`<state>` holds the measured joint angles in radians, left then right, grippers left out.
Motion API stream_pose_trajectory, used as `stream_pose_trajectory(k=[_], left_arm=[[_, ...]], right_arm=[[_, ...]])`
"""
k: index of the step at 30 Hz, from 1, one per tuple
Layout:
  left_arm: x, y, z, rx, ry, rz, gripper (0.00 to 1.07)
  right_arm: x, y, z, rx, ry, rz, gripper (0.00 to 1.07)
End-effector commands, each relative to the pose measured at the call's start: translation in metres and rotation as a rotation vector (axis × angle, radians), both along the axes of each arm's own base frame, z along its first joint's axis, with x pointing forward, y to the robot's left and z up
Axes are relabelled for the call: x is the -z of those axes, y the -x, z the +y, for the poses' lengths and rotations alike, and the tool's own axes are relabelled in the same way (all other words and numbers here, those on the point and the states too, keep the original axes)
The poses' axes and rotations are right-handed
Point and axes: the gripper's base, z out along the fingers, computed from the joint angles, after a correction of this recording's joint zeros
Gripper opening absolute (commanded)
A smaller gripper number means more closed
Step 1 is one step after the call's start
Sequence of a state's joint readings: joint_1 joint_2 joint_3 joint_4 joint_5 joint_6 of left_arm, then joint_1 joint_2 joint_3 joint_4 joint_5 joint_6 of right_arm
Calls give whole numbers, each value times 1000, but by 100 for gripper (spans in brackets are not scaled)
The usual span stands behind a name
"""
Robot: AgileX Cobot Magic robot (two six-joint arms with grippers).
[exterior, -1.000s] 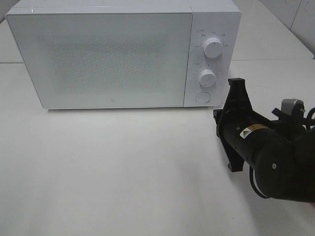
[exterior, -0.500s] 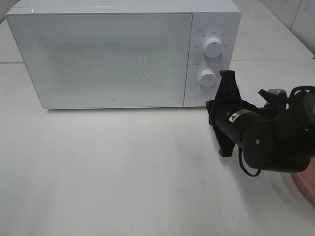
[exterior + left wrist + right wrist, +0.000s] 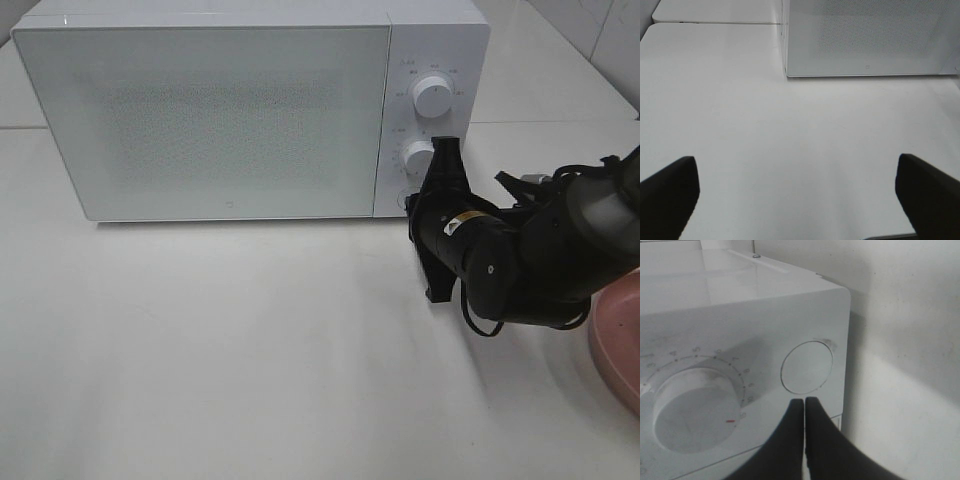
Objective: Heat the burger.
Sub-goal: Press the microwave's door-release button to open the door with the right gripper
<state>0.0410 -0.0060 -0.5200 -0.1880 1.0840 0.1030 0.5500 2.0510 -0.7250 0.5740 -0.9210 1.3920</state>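
Observation:
The burger is out of view in every frame. The white microwave (image 3: 230,110) stands at the back of the table with its door closed. My right gripper (image 3: 804,401) is shut with nothing between its fingers, and its tips sit just below the round button (image 3: 807,367) on the control panel, beside the lower dial (image 3: 695,407); I cannot tell whether they touch. In the high view the right arm (image 3: 500,260) hides that button. My left gripper (image 3: 795,159) is open over bare table, in front of the microwave (image 3: 865,40).
Two white knobs, upper (image 3: 432,95) and lower (image 3: 418,155), sit on the microwave's panel. Part of a pink plate (image 3: 620,335) shows at the right edge behind the right arm. The white table (image 3: 220,350) spreads in front of the microwave.
My right arm has moved left and toward the microwave's control panel, now covering the round button in the high view. The pink plate has come into sight at the right edge.

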Motion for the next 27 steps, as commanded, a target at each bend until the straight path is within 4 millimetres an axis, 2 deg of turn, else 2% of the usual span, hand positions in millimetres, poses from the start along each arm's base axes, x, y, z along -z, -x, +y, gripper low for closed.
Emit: stream_pose_trajectory(k=[1, 9, 16, 27], left_arm=[[0, 3, 0, 2, 0, -29, 100], [0, 2, 0, 2, 0, -24, 100], [0, 2, 0, 2, 0, -24, 100], [0, 2, 0, 2, 0, -24, 100]], right_arm=[[3, -6, 3, -1, -10, -4, 0], [2, -11, 3, 33, 2, -30, 0], [15, -16, 4, 44, 9, -20, 0], [13, -22, 5, 61, 19, -68, 0]])
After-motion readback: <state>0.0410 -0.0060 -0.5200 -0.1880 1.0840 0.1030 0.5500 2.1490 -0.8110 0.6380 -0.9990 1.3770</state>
